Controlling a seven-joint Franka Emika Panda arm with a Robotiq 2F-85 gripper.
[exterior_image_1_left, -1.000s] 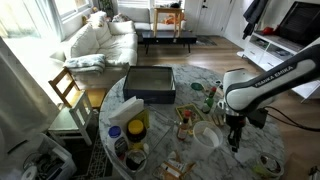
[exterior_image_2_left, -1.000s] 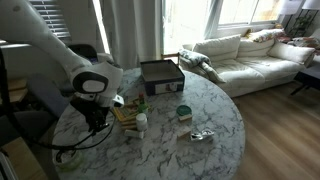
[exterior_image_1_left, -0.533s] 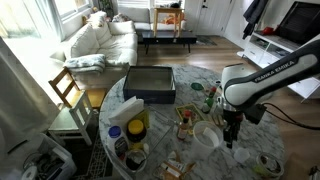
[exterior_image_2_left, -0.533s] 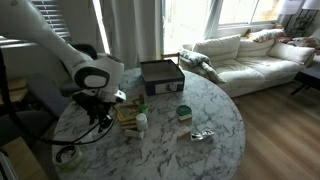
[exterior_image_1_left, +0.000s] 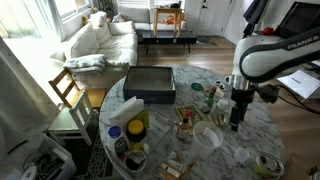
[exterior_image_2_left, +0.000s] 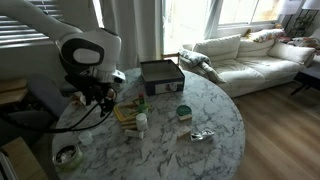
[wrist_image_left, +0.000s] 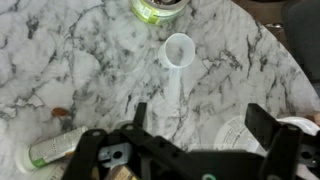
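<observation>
While the arm hangs over the marble tabletop (wrist_image_left: 60, 60), the end effector (wrist_image_left: 200, 120) points down at a slight tilt with its two dark fingers (wrist_image_left: 138, 115) spread wide and nothing between them; in the wrist view the small white cup (wrist_image_left: 178, 50) stands on the stone just beyond the fingertips, roughly in line with the gap and clear of both fingers; a green-rimmed tub (wrist_image_left: 158, 8) lies a little past the cup at the frame's edge, apart from it; a white bottle (wrist_image_left: 50, 150) with a green label lies on its side near one finger, and part of a white bowl (wrist_image_left: 240, 135) shows beside the other; in an exterior view the end effector (exterior_image_1_left: 236, 122) hovers above the tabletop, off the surface, with the white bowl (exterior_image_1_left: 207, 136) just beside it and the small white cup (exterior_image_1_left: 240, 155) near the table's rim; a black box (exterior_image_1_left: 150, 84) sits well apart, toward the far side; in an exterior view the end effector (exterior_image_2_left: 97, 102) hangs above the cup (exterior_image_2_left: 85, 138).
</observation>
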